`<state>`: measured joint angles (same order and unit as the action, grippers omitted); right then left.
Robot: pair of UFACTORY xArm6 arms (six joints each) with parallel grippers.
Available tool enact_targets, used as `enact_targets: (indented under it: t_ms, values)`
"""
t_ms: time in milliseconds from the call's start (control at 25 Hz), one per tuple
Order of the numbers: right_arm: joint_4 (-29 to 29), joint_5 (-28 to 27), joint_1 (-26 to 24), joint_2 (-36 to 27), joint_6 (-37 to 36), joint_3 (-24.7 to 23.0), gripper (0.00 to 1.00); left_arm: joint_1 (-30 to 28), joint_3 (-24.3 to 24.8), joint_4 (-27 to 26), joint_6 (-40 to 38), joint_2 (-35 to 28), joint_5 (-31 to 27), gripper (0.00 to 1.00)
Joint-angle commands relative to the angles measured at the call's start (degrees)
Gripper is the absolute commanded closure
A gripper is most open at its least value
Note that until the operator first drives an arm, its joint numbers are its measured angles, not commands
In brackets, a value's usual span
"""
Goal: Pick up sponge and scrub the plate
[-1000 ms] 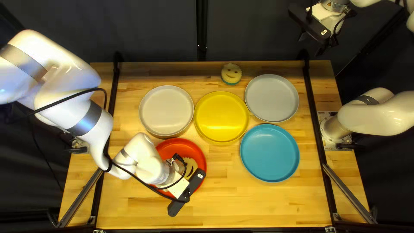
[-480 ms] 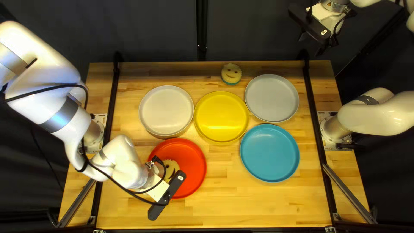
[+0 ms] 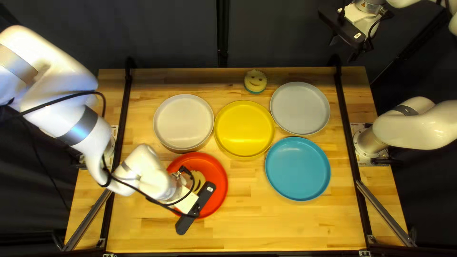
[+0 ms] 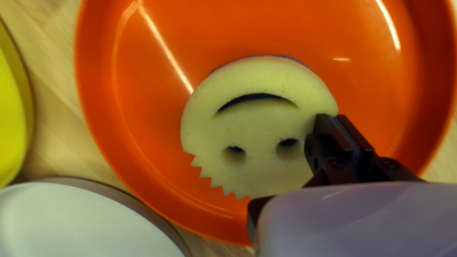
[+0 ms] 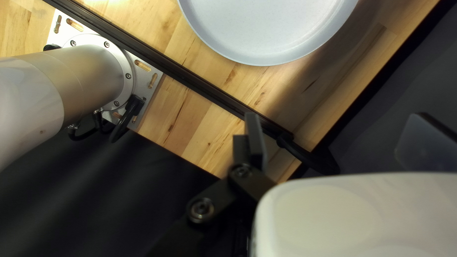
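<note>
Locate the sponge (image 4: 259, 128) on the red plate (image 3: 219, 181), toward the near left corner of the table (image 3: 285, 228). Read the left gripper (image 3: 195, 209) as clamped on this sponge, probably: with one finger plainly at its rim, the other mostly hidden. Note also part of the sponge's toothed edge covered. Toward the right edge, find the blue plate (image 3: 298, 169). Farther back, find the yellow plate (image 3: 244, 128) between the left and right edges, the white plate (image 3: 183, 122) toward the left edge, and the grey plate (image 3: 300, 108) toward the far right corner, cut off in the right wrist view. By the far edge, find the second sponge (image 3: 255, 82). Past that edge, see the right gripper (image 3: 343, 49) with fingers apart, one blurred.
</note>
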<state>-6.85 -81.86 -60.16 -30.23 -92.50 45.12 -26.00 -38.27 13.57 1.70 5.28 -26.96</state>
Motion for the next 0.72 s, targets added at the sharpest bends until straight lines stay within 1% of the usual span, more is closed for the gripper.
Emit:
enact_targets:
  t_ms: [40,80,200,360,400,480,560,720]
  values:
    - [0.0,0.0,0.0,0.0,0.0,0.0,0.0,1.77,-1.35,0.48,2.35,0.82,0.53,1.0]
    - [0.0,0.0,0.0,0.0,0.0,0.0,0.0,1.66,-1.01,0.58,2.2,0.36,0.39,1.0]
    - [0.0,0.0,0.0,0.0,0.0,0.0,0.0,0.48,2.58,0.95,0.21,-3.13,0.19,1.0]
    - [0.0,0.0,0.0,0.0,0.0,0.0,0.0,-2.06,8.81,1.29,-4.68,-8.2,0.58,1.0]
    - [0.0,0.0,0.0,0.0,0.0,0.0,0.0,-2.33,9.33,1.28,-5.28,-8.58,0.61,1.0]
    - [0.0,0.0,0.0,0.0,0.0,0.0,0.0,-3.96,12.63,1.42,-8.4,-11.73,0.38,1.0]
    - [0.0,0.0,0.0,0.0,0.0,0.0,0.0,-4.79,14.12,1.41,-10.23,-13.42,-0.06,1.0]
    - [0.0,0.0,0.0,0.0,0.0,0.0,0.0,-3.91,14.93,1.13,-10.23,-13.61,0.54,1.0]
